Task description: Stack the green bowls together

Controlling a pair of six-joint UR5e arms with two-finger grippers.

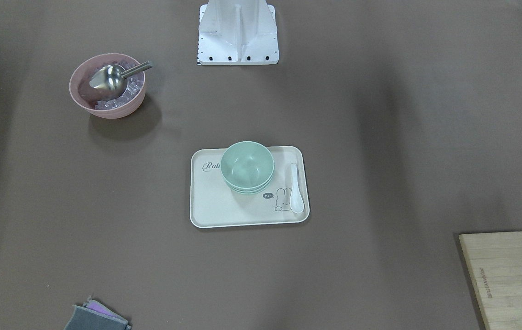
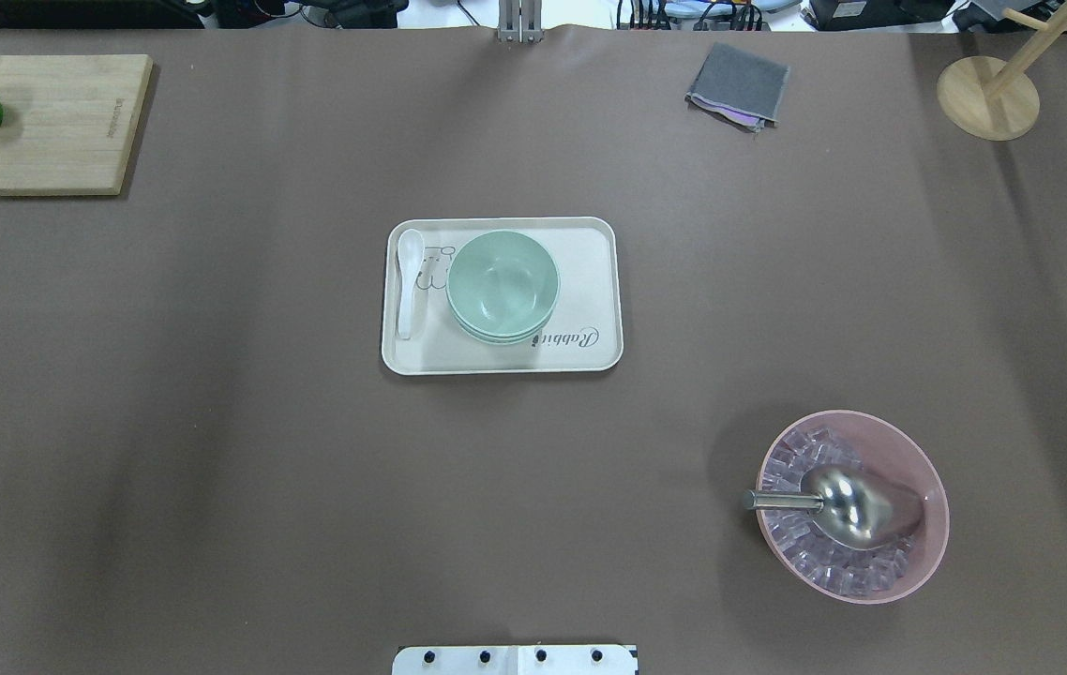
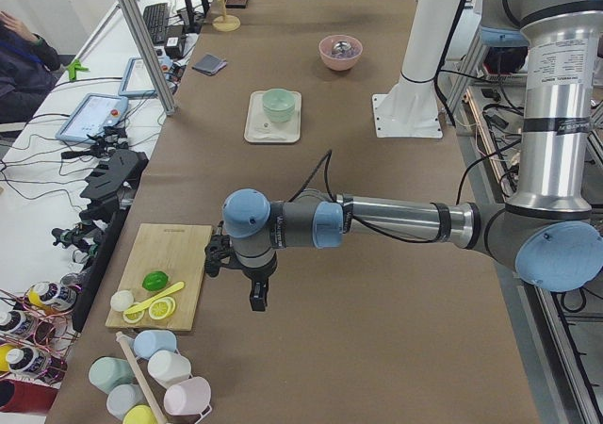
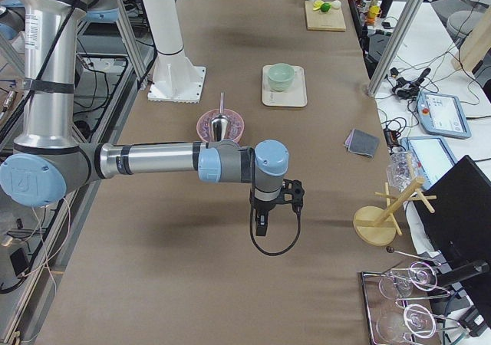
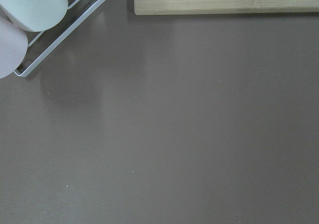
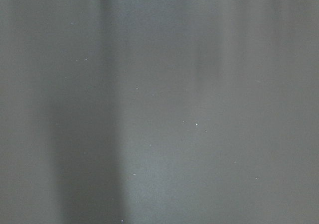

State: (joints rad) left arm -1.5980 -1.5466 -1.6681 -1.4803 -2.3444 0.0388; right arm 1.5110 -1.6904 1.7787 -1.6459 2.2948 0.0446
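The green bowls (image 1: 247, 166) sit nested in one stack on a cream tray (image 1: 224, 206) at the table's middle; they also show in the overhead view (image 2: 503, 284). At least two rims show under the top bowl. A white spoon (image 1: 295, 188) lies on the tray beside the stack. My left gripper (image 3: 258, 301) hangs over bare table near the cutting board, far from the tray. My right gripper (image 4: 261, 226) hangs over bare table at the other end. Both show only in the side views, so I cannot tell if they are open or shut.
A pink bowl (image 2: 852, 506) with ice and a metal scoop stands on the robot's right. A cutting board (image 2: 37, 122) with lime and lemon lies far left. A grey cloth (image 2: 738, 84) and a wooden stand (image 2: 988, 94) lie far right. Cups in a rack (image 5: 30, 15) show in the left wrist view.
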